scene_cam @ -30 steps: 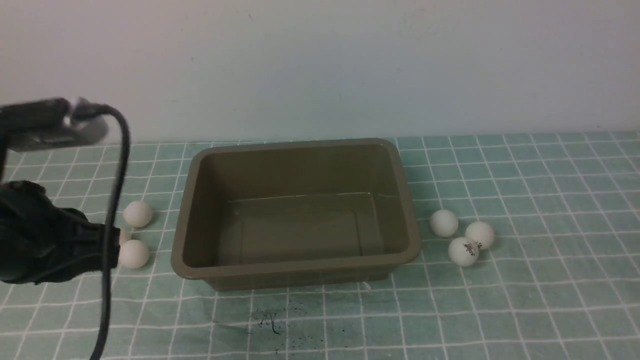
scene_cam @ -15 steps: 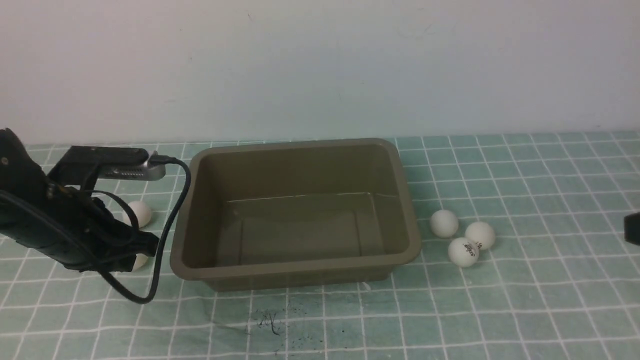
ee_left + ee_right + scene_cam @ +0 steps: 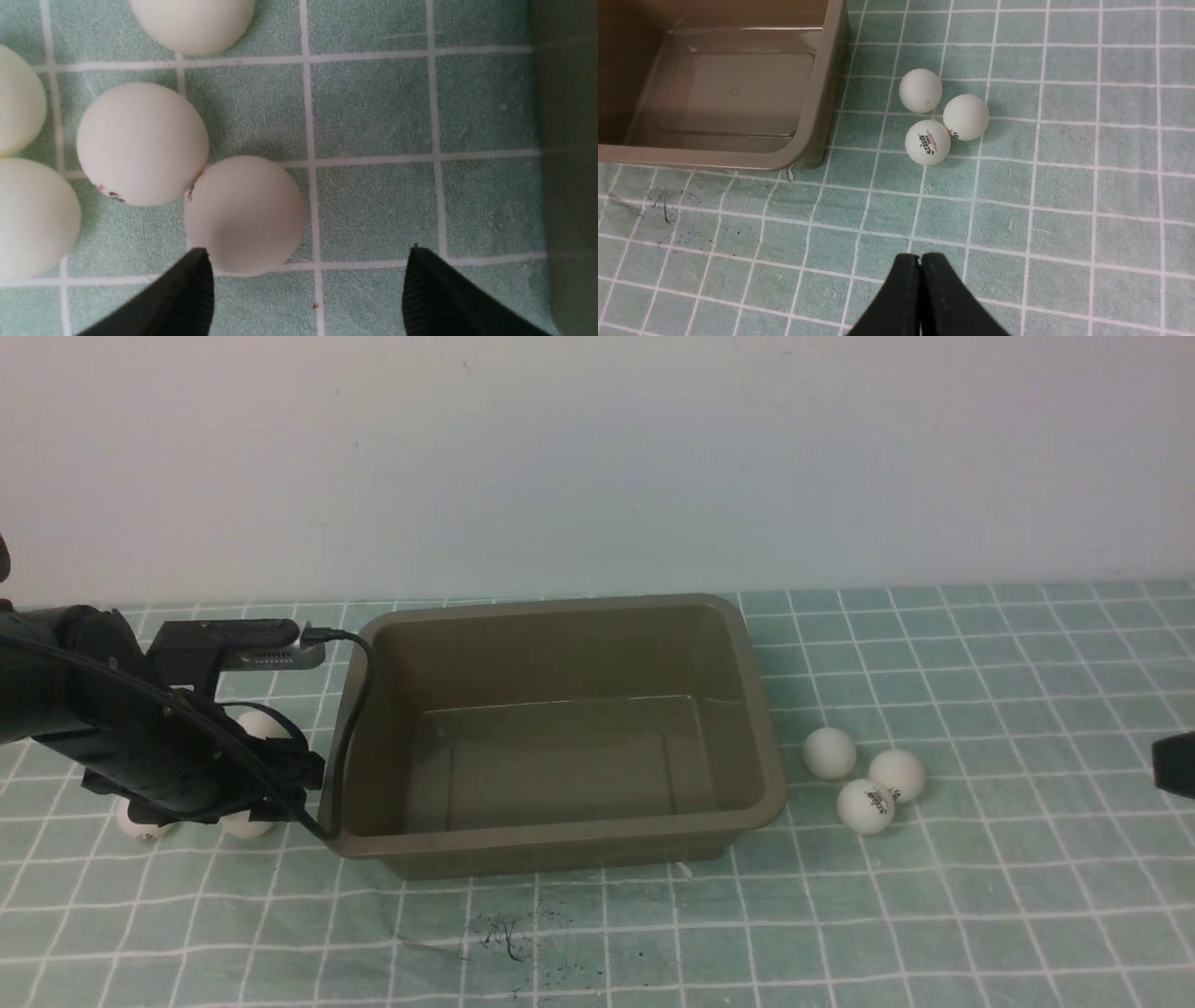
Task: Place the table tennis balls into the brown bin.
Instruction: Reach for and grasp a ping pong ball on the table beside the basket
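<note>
White, matte and round, the table tennis balls (image 3: 927, 143) lie on the green gridded mat (image 3: 934, 915) either side of the empty brown bin (image 3: 551, 840). The left gripper (image 3: 308, 284), jaws spread wide, holds nothing above the left cluster; the right gripper (image 3: 920, 261) is closed, empty. One right-side ball carries dark print including "DHS".

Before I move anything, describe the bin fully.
The bin is a rectangular, olive-brown tub, apparently plastic, with rounded corners, a flared rim and sloping walls. It stands upright on the grid-lined cloth, slightly askew, open and empty. A shallow raised or sunken outline marks its floor. The left arm's cable crosses its left rim; whether they touch, I cannot tell.
</note>
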You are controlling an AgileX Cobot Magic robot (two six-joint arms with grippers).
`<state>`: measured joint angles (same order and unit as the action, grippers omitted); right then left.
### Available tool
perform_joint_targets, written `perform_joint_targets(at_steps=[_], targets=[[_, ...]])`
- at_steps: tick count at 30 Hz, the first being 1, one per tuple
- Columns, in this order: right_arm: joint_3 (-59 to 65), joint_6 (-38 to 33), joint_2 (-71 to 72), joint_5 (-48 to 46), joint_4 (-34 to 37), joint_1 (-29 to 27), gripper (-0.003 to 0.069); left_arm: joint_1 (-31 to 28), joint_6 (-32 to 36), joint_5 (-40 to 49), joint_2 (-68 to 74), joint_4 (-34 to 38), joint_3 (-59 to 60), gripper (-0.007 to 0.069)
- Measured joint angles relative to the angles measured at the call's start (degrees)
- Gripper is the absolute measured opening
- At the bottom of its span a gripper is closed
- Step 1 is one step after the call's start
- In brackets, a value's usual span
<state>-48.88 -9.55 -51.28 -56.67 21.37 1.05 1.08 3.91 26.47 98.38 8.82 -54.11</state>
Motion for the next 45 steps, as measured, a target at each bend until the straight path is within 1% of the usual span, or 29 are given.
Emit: perform_joint_targets(at_steps=[7, 14, 16, 24, 31, 39, 41, 42, 45], targets=[[0.0, -0.14, 0.0, 1.39, 0.0, 0.0, -0.0015, 0.0, -0.43, -2.92, 0.0, -0.18, -0.19, 0.0491], [0.0, -0.3, 0.0, 2.48, -0.78, 0.0, -0.0015, 0.0, -0.65, -2.98, 0.0, -0.47, -0.29, 0.0491], [0.0, -0.3, 0.0, 2.55, -1.0, 0.0, -0.0015, 0.0, -1.26, -2.98, 0.0, -1.59, -0.29, 0.0491], [0.0, -0.3, 0.0, 2.55, -1.23, 0.0, -0.0015, 0.0, -8.5, -3.09, 0.55, -9.27, -0.29, 0.0491], [0.0, -0.24, 0.0, 2.55, -1.23, 0.0, -0.0015, 0.0, -9.49, -3.27, 4.04, -9.8, -0.29, 0.0491], [0.0, -0.18, 0.0, 2.55, -1.23, 0.0, -0.0015, 0.0, -9.55, -6.13, 4.79, -9.8, -0.31, 0.0489], [0.0, -0.13, 0.0, 2.55, -1.18, 0.0, -0.0015, 0.0, -9.55, -6.13, 5.1, -9.8, -0.31, 0.0468], [0.0, -0.13, 0.0, 2.55, -1.18, 0.0, -0.0015, 0.0, -9.55, -5.97, 5.26, -9.8, -0.31, 0.0446], [0.0, -0.13, 0.0, 2.25, -1.13, 0.0, -0.0015, 0.0, -9.55, -4.6, 5.71, -9.8, -0.43, 0.0342]])
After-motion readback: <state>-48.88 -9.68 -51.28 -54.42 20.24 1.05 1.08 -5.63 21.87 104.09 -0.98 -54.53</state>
